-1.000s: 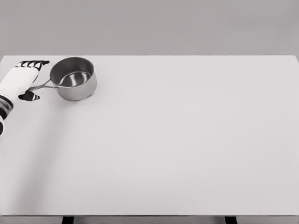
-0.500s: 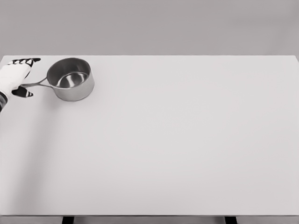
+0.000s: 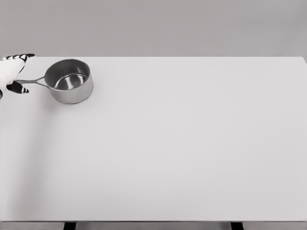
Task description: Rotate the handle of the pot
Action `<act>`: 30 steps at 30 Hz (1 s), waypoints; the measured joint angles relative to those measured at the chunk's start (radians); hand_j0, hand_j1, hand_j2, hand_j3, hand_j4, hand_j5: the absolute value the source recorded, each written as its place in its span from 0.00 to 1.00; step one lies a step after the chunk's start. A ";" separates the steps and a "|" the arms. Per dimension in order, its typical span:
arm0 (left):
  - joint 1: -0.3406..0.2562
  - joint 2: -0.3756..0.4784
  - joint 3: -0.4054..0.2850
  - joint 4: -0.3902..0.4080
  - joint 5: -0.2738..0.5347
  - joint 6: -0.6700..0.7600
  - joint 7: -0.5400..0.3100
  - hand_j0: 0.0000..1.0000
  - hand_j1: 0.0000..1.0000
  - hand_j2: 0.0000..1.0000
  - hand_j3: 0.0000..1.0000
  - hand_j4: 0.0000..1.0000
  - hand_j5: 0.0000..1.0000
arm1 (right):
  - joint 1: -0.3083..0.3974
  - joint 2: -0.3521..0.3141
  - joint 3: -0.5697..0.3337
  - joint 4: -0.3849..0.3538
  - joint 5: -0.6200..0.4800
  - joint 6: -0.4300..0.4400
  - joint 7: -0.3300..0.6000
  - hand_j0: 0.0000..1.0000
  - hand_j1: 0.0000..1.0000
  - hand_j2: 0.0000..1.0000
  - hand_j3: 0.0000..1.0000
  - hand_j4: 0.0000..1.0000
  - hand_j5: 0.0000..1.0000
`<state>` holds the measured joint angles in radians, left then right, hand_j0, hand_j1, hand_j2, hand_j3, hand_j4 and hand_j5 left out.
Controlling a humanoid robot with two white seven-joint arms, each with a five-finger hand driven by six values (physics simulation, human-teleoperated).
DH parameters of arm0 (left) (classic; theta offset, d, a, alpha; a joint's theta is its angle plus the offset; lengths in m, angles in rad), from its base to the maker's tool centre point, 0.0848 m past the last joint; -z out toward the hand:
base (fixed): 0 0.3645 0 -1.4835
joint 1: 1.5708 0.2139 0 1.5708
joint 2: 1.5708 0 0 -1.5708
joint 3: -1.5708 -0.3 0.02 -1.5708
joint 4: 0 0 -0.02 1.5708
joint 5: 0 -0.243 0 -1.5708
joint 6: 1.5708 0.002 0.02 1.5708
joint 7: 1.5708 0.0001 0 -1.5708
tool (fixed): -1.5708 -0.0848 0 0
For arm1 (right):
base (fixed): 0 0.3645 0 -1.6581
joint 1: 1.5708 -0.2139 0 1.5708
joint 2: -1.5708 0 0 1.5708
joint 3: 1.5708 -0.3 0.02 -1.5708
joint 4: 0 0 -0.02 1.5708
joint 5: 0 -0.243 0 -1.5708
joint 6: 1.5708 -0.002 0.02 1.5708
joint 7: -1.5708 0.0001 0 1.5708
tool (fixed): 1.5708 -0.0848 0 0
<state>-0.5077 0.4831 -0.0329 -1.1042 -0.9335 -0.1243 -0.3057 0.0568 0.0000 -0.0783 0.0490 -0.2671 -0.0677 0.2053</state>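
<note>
Pot (image 3: 69,80) and left hand (image 3: 10,72) have slid left across the white table (image 3: 182,143).

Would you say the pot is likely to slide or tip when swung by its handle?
The pot looks wide and low, so it probably slides flat. Its handle looks thin, so it may slip in the left robot hand.

Upright, empty steel pot (image 3: 69,81) at the table's far-left corner, thin handle (image 3: 33,81) pointing left

light: bright, even – shadows: faint, soft | focus: slightly soft – glare: mild on pot (image 3: 70,80)
</note>
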 measured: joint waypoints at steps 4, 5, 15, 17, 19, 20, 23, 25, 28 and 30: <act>-0.025 -0.002 -0.003 0.043 0.000 0.000 0.001 1.00 1.00 1.00 1.00 1.00 1.00 | 0.000 0.000 0.000 0.000 0.000 0.000 0.000 1.00 1.00 1.00 1.00 1.00 1.00; -0.034 -0.003 -0.003 0.053 0.000 0.000 0.001 1.00 1.00 1.00 1.00 1.00 1.00 | 0.000 0.000 0.000 0.000 0.000 0.000 0.000 1.00 1.00 1.00 1.00 1.00 1.00; -0.104 -0.011 -0.007 0.162 0.000 0.001 0.001 1.00 1.00 1.00 1.00 1.00 1.00 | 0.000 0.000 0.000 0.000 0.000 0.000 0.000 1.00 1.00 1.00 1.00 1.00 1.00; -0.115 -0.012 -0.007 0.176 0.000 0.001 0.001 1.00 1.00 1.00 1.00 1.00 1.00 | 0.000 0.000 0.000 0.000 0.000 0.000 0.000 1.00 1.00 1.00 1.00 1.00 1.00; -0.124 -0.012 -0.008 0.193 0.000 0.001 0.003 1.00 1.00 1.00 1.00 1.00 1.00 | 0.000 0.000 0.000 0.000 0.000 0.000 0.000 1.00 1.00 1.00 1.00 1.00 1.00; -0.126 -0.013 -0.008 0.199 0.000 0.001 0.005 1.00 1.00 1.00 1.00 1.00 1.00 | 0.000 0.000 0.000 0.000 0.000 0.000 0.000 1.00 1.00 1.00 1.00 1.00 1.00; -0.146 -0.013 -0.009 0.221 0.000 0.001 0.012 1.00 1.00 1.00 1.00 1.00 1.00 | 0.000 0.000 0.000 0.000 0.000 0.000 0.000 1.00 1.00 1.00 1.00 1.00 1.00; -0.155 -0.013 -0.009 0.238 0.000 0.001 0.014 1.00 1.00 1.00 1.00 1.00 1.00 | 0.000 0.000 0.000 0.000 0.000 0.000 0.000 1.00 1.00 1.00 1.00 1.00 1.00; -0.158 -0.013 -0.009 0.251 -0.001 0.001 0.021 1.00 1.00 1.00 1.00 1.00 1.00 | 0.000 0.000 0.000 0.000 0.000 0.000 0.000 1.00 1.00 1.00 1.00 1.00 1.00; -0.158 -0.014 -0.011 0.253 0.000 0.001 0.025 1.00 1.00 1.00 1.00 1.00 1.00 | 0.000 0.000 0.000 0.000 0.000 0.000 0.000 1.00 1.00 1.00 1.00 1.00 1.00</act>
<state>-0.6657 0.4695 -0.0441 -0.8508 -0.9338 -0.1232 -0.2803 0.0568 0.0000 -0.0783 0.0490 -0.2671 -0.0678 0.2053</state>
